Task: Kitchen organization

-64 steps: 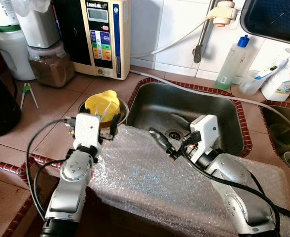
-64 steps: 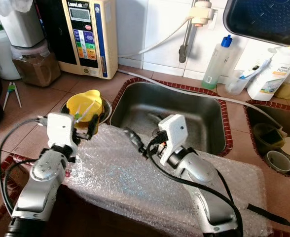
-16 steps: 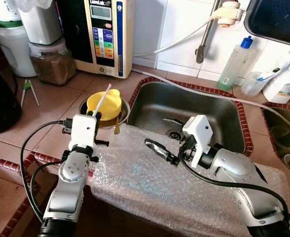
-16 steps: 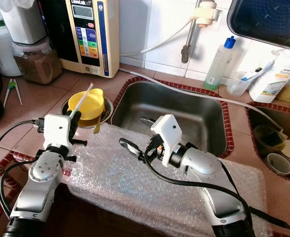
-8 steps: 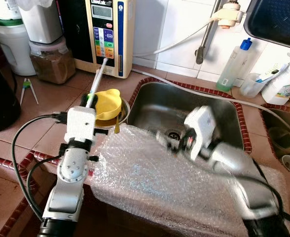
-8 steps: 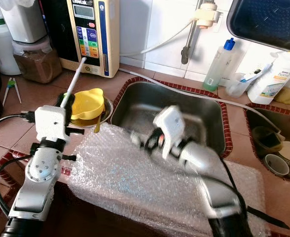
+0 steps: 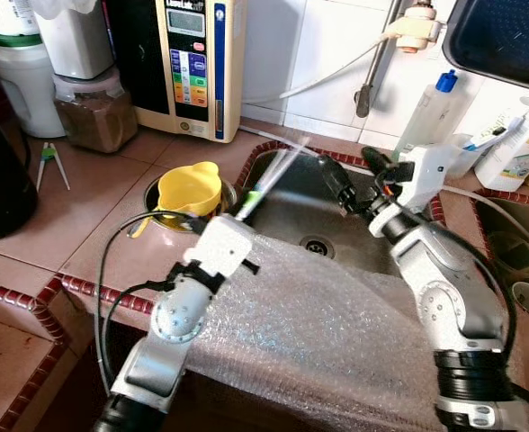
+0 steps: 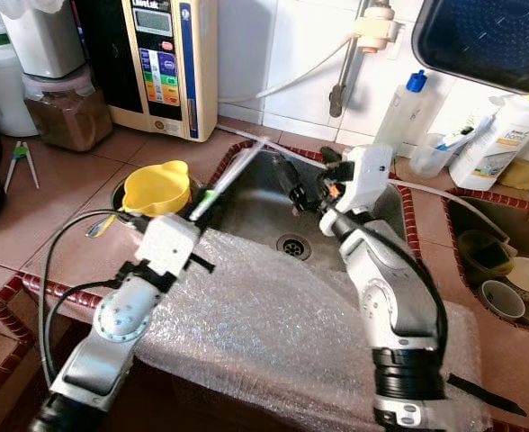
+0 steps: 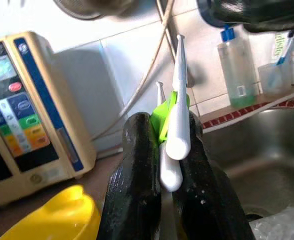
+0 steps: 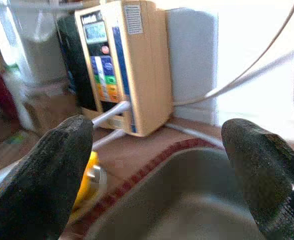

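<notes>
My left gripper [image 7: 245, 205] is shut on a pair of white chopsticks [image 7: 278, 166] joined by a green clip. It holds them slanted up over the near left corner of the steel sink [image 7: 408, 243]. In the left wrist view the black fingers [image 9: 137, 165] press the chopsticks [image 9: 178, 100] between them. My right gripper [image 7: 350, 177] hovers open over the back of the sink, its fingers [image 10: 52, 165] wide apart with nothing between them. A yellow cup [image 7: 188, 191] sits in a metal bowl left of the sink.
Bubble wrap [image 7: 318, 315] covers the counter's front edge below both arms. A water machine [image 7: 192, 63] and jars stand at the back left. A soap bottle [image 7: 422, 117] and tap hose are behind the sink. A second basin [image 7: 516, 252] with cups lies at the right.
My left gripper swung right with the chopsticks, from above the yellow cup to the sink's corner. The right gripper rose from the bubble wrap to the back of the sink.
</notes>
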Motion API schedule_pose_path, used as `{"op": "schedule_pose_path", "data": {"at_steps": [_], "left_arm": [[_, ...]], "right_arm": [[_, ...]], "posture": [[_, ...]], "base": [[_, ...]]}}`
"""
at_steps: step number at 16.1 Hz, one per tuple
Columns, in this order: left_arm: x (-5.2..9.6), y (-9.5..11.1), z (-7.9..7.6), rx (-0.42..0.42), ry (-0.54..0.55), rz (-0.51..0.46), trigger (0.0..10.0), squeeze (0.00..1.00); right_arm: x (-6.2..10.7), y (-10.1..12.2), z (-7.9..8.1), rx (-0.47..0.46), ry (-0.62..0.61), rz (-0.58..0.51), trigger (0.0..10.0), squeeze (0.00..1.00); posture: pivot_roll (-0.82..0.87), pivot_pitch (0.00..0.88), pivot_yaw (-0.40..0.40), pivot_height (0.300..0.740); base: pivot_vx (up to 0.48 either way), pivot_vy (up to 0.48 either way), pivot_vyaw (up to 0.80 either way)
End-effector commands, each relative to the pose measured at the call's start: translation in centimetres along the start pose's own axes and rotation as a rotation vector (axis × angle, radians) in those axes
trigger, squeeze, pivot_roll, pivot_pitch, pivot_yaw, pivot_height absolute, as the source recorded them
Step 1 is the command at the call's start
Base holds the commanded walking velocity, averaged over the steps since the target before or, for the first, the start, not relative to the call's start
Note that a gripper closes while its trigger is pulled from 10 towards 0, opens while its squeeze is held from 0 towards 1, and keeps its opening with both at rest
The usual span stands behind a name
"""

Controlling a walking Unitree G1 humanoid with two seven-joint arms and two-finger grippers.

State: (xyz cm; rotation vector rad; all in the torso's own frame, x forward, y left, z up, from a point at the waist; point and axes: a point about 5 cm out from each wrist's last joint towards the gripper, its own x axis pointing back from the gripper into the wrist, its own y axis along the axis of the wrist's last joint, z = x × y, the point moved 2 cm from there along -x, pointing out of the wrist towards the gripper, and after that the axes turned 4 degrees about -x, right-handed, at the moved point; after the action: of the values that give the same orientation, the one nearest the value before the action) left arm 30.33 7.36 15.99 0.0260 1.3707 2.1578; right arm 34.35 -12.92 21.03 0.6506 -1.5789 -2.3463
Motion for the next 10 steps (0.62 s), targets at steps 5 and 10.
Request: {"op": "schedule_pose_path", "data": {"at_steps": [5, 10], "left_arm": [[-0.6, 0.1, -0.6, -0.018, -0.034, -0.011, 0.0, 0.00], [-0.7, -0.2, -0.6, -0.028, -0.038, -0.017, 0.0, 0.00]], "right_arm": [[0.3, -0.4, 1.2, -0.251, 0.097, 0.057, 10.0, 0.00], [-0.8, -2.3, 2.0, -0.367, 0.094, 0.115, 4.7, 0.00]], "posture": [[-0.01, 0.000, -0.088, 0.740], [0.00, 0.000, -0.085, 0.740]], "base": [[0.000, 0.000, 0.00], [0.000, 0.000, 0.00]]}}
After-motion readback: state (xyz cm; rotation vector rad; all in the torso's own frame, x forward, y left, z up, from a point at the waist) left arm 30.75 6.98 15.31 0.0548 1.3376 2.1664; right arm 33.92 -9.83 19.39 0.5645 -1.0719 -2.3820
